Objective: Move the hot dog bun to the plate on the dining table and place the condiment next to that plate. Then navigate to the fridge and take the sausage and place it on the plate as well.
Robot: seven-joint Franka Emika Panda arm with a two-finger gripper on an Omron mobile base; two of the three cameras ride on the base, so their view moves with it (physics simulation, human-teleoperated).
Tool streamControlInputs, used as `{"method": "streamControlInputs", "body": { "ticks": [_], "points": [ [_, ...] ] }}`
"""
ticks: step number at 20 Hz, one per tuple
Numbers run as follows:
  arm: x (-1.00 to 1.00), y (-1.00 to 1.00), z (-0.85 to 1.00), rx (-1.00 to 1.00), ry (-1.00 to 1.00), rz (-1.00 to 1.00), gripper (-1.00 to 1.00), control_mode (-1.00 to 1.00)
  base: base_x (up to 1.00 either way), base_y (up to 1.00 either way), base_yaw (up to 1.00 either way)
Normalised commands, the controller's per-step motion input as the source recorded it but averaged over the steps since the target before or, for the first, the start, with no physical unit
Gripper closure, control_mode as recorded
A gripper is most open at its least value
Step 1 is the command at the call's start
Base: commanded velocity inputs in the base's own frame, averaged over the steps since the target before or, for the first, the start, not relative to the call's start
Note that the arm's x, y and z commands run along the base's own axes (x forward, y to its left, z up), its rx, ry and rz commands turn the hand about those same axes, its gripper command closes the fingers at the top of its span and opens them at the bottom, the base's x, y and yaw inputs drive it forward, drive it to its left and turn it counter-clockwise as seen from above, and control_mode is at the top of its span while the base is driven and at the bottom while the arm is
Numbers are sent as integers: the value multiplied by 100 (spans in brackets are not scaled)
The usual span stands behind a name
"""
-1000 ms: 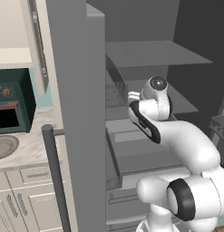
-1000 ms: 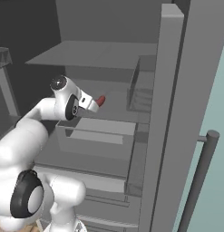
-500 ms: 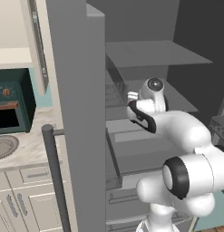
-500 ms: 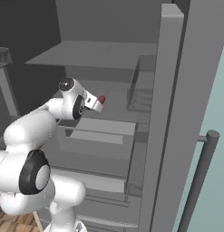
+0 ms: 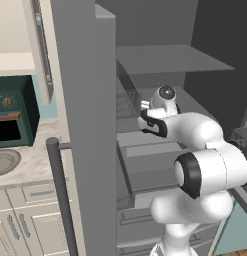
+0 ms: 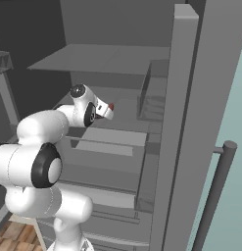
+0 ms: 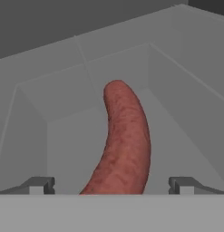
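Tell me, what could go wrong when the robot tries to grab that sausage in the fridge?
The sausage is curved and lies lengthwise between the open gripper fingertips, so it might roll or slip out when they close. It also sits deep on a fridge shelf with walls close around it, so the fingers could bump a wall. Pulling back, the arm might knock the fridge door.

Inside the open fridge point(image 6: 117, 63), the sausage point(image 7: 124, 140) lies on a shelf point(image 7: 186, 149), running away from the hand point(image 7: 111, 185) and between its spread fingertips point(image 7: 38, 185). The fridge door point(image 5: 87, 125) stands left of the arm, with a bench point(image 5: 25, 170) beyond it.
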Motion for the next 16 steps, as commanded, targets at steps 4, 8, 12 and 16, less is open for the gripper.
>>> {"method": "streamControlInputs", "body": {
  "ticks": [4,8,12,16],
  "points": [
    [14,0,-20,0,0,0,-100,-100,0,0,0],
    [6,0,-27,0,0,0,-100,-100,0,0,0],
    [9,0,-32,0,0,0,100,-100,0,0,0],
    [1,0,-28,0,3,0,100,-100,0,0,0]
  ]
}}
